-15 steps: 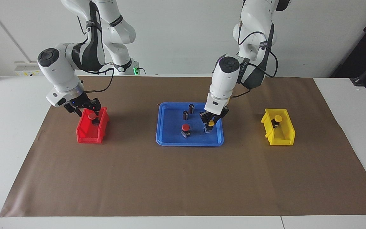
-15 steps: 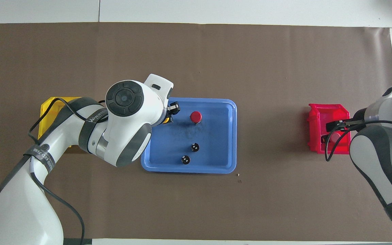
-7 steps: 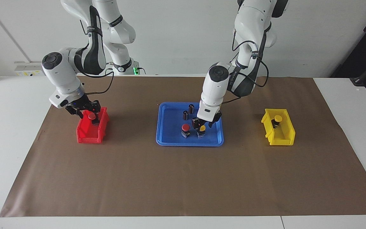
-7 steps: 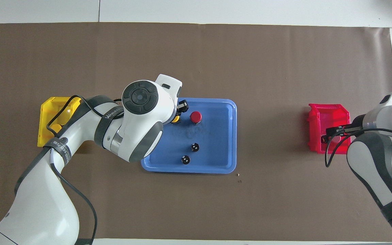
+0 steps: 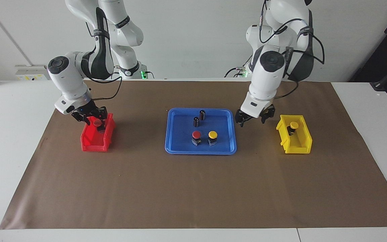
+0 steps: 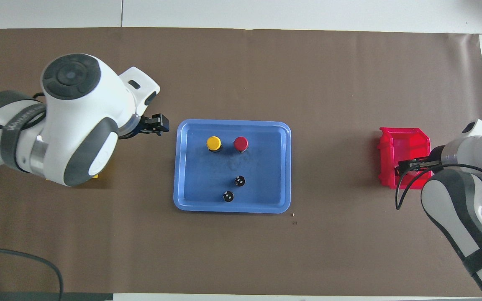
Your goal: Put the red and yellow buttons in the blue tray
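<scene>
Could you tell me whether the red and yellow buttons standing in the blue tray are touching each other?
Apart. The overhead view shows a strip of bare blue tray floor between the yellow button and the red button; the facing view agrees.

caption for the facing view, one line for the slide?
Left gripper, open and empty, hangs between blue tray and yellow bin; right gripper works at the red bin.

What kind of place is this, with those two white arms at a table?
Probably a robotics lab or test bench. Two robot arms work at a white table covered with brown paper, sorting small push-buttons between a blue tray, a red bin and a yellow bin.
</scene>
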You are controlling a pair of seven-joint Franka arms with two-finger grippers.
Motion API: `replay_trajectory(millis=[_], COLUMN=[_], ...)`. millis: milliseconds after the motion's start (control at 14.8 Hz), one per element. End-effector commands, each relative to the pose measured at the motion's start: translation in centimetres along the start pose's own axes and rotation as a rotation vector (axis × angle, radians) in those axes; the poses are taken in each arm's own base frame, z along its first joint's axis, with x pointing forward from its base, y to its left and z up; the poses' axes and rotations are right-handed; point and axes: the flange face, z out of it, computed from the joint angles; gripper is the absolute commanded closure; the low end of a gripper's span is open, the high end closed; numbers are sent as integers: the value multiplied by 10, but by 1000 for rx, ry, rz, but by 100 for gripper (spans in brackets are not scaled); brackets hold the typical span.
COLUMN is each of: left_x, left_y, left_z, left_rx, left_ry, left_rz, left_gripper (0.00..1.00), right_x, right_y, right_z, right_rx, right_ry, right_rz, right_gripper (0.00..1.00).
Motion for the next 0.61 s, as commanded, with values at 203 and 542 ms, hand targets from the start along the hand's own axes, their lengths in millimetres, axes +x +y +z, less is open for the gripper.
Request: replay_trajectory(millis=[203, 542], left_x=[3, -28], left_y=[-134, -165], left_z=[22, 70], left_rx=[-35, -38], left_ry=[-34, 27], left_rz=[26, 53], left_gripper=[3, 17], right_x=[-14, -17], right_y=[0, 0], right_z=[8, 10], right_rx=[3, 3], right_ry=[29, 26], right_rz=[-18, -30], right_gripper=[38, 42])
